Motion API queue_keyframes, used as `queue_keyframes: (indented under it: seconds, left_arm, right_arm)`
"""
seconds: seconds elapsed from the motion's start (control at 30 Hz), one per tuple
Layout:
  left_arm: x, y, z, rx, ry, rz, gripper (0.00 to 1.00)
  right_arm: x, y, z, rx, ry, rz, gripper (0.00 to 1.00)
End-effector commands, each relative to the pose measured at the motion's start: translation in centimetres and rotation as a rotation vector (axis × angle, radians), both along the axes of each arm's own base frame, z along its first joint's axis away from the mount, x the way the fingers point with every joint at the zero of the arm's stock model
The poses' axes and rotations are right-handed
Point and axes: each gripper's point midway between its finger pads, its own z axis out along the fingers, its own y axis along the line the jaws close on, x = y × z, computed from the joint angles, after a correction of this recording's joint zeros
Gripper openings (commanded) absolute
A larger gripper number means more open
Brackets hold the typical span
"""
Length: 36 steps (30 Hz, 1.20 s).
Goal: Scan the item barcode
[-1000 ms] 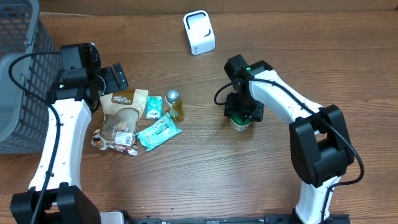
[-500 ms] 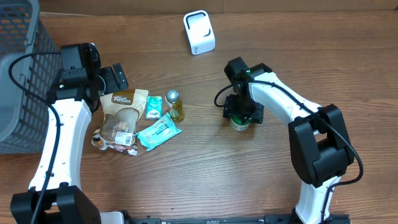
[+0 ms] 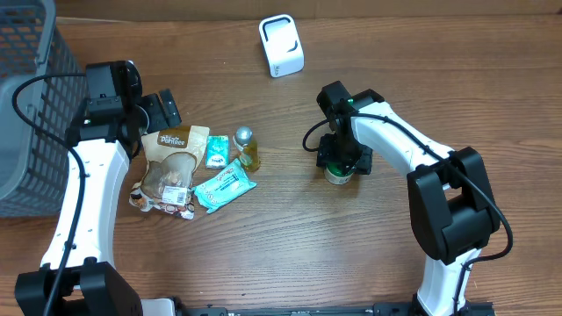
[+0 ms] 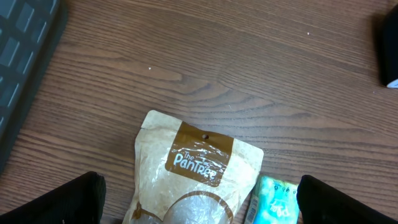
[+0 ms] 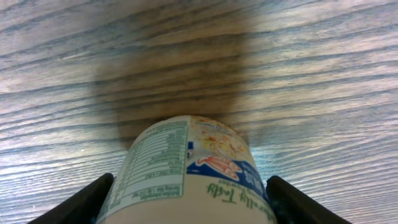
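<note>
Two arms, one cup gripped.
Right gripper point(image 5: 189, 183) clamps the white printed paper cup point(image 5: 186, 155) on the brown wooden table point(image 3: 290, 254), right of centre; left gripper point(image 4: 199, 199), jaws wide apart, hangs over the brown snack pouch point(image 4: 186, 168).

Overhead top-down, wrist cameras close above table point(image 3: 290, 259)

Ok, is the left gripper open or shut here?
Open. The left gripper has its fingers at opposite bottom corners of its wrist view, wide apart, with the Pantree pouch and table below.
</note>
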Motion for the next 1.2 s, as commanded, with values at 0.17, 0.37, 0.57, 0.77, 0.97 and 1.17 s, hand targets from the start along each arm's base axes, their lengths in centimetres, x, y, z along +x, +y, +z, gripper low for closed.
queue_keyframes:
  seconds: [0.17,0.37,0.57,0.77,0.97,1.17]
  left_arm:
    - [0.19,-0.12,0.15,-0.002,-0.004,-0.009,1.0]
    - [0.19,-0.12,0.15,-0.002,-0.004,-0.009,0.99]
    - [0.19,-0.12,0.15,-0.002,-0.004,-0.009,1.0]
    - [0.19,-0.12,0.15,-0.002,-0.004,-0.009,1.0]
    - [0.19,-0.12,0.15,-0.002,-0.004,-0.009,1.0]
    - [0.19,-0.12,0.15,-0.002,-0.004,-0.009,1.0]
  right_arm:
    - [0.88,-0.9,0.17,-0.052,-0.034,0.072,0.73]
    - [0.63,-0.93,0.18,-0.05,-0.017,0.232,0.72]
    - [0.62,-0.93,0.17,-0.052,-0.02,0.175,0.6]
    - [0.15,-0.94,0.17,-0.059,-0.012,-0.085,0.61]
    - [0.29,-0.31,0.14,-0.014,-0.006,0.043,0.84]
    - [0.45,-0.52,0.38,-0.018,-0.004,0.224,0.84]
